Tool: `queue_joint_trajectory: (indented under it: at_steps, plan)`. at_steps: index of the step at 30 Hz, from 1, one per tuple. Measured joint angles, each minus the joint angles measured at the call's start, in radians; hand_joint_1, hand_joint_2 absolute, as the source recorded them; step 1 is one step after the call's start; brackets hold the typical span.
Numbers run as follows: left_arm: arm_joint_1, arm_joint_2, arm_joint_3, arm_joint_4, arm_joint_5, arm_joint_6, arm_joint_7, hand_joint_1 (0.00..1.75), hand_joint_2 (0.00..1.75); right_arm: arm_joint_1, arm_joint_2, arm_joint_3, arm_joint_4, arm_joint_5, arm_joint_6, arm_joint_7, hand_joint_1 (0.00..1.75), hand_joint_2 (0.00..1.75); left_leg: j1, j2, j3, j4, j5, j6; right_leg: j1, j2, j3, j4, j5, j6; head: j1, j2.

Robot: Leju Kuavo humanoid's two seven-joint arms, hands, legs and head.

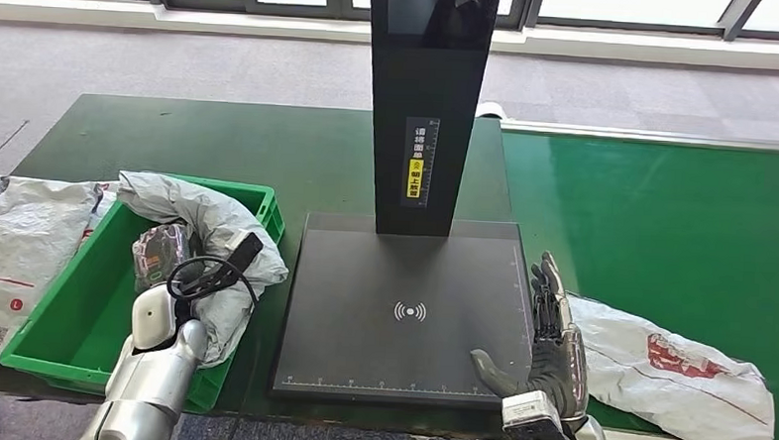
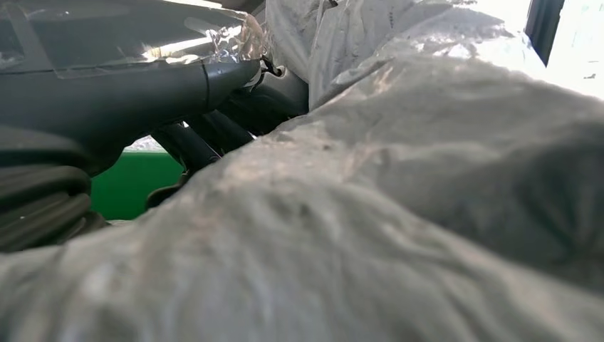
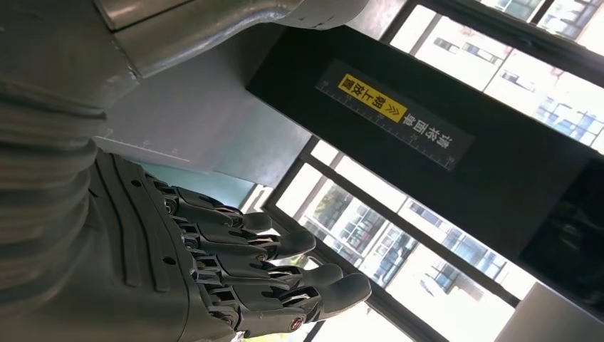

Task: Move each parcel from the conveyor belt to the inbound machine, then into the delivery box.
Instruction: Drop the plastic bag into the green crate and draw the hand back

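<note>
— Where's the parcel?

— The grey parcel point(image 1: 206, 234) lies draped over the right rim of the green delivery box point(image 1: 74, 310), half in, half spilling toward the inbound machine point(image 1: 406, 310). My left hand point(image 1: 165, 270) is down on it; I cannot tell whether it grips.

— The risk?

— The parcel sliding out. My right hand point(image 1: 553, 351) is spread, holding nothing, beside the next parcel point(image 1: 681, 377) on the conveyor belt point(image 1: 663, 222) — thin, slippery to pinch.

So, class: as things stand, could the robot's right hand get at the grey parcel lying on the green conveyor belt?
Probably yes. The right hand is open and holds nothing, poised at the scanner plate's edge, with the parcel lying just beside it on the conveyor belt; nothing stands between them.
</note>
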State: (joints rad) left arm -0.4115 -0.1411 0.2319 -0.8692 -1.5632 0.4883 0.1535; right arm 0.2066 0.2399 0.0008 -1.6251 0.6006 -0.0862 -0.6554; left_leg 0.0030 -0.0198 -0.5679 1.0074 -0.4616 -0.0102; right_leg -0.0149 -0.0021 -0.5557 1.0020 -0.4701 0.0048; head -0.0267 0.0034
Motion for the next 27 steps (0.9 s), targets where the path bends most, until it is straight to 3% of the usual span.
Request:
queue_joint_trajectory:
  at_steps: [3, 4, 7, 18, 22, 27]
  plan:
    - [-0.001, 0.002, -0.001, 0.004, 0.002, -0.002, -0.006, 0.16, 1.75, -0.001, 0.000, 0.000, 0.000, -0.002, 0.002, 0.000, 0.00, 1.75, 0.000, 0.000, 0.005, 0.000, -0.002, 0.000, 0.000, 0.000, 0.005, 0.000, -0.001, 0.000, 0.000, 0.000]
    - [-0.001, 0.003, -0.001, 0.003, 0.006, 0.002, -0.009, 0.00, 1.31, -0.002, 0.000, 0.000, 0.000, -0.003, 0.002, -0.001, 0.00, 1.75, 0.000, 0.000, 0.006, 0.000, -0.002, 0.000, 0.000, 0.000, 0.007, 0.000, -0.001, 0.001, 0.000, 0.000]
    - [0.004, 0.003, -0.001, -0.012, 0.026, 0.033, -0.015, 0.00, 0.00, -0.008, 0.000, 0.000, 0.002, -0.004, 0.002, -0.002, 0.00, 1.75, 0.000, 0.000, 0.009, 0.000, -0.004, 0.000, 0.000, 0.000, 0.010, 0.000, -0.002, 0.003, 0.000, 0.000]
    - [0.041, 0.004, -0.001, -0.102, 0.093, 0.107, -0.052, 0.00, 0.00, -0.020, 0.000, 0.000, 0.010, -0.004, -0.003, -0.005, 0.00, 1.75, 0.000, 0.000, 0.015, 0.000, -0.004, -0.002, 0.000, 0.000, 0.006, 0.001, -0.002, 0.001, 0.000, 0.000]
    - [0.052, 0.003, -0.001, -0.137, 0.227, 0.160, -0.144, 0.00, 0.00, -0.020, -0.001, 0.000, 0.013, -0.002, -0.011, -0.005, 0.00, 1.75, 0.000, 0.001, 0.014, 0.000, -0.004, -0.003, 0.000, 0.001, 0.005, 0.001, -0.002, 0.001, 0.000, 0.000]
    - [0.109, -0.025, 0.001, -0.275, 0.446, 0.205, -0.296, 0.00, 0.00, -0.021, -0.005, 0.000, 0.022, 0.002, -0.026, -0.005, 0.00, 1.75, 0.000, 0.002, 0.014, 0.000, -0.006, -0.003, 0.000, 0.004, 0.004, 0.001, -0.002, 0.001, 0.000, 0.000]
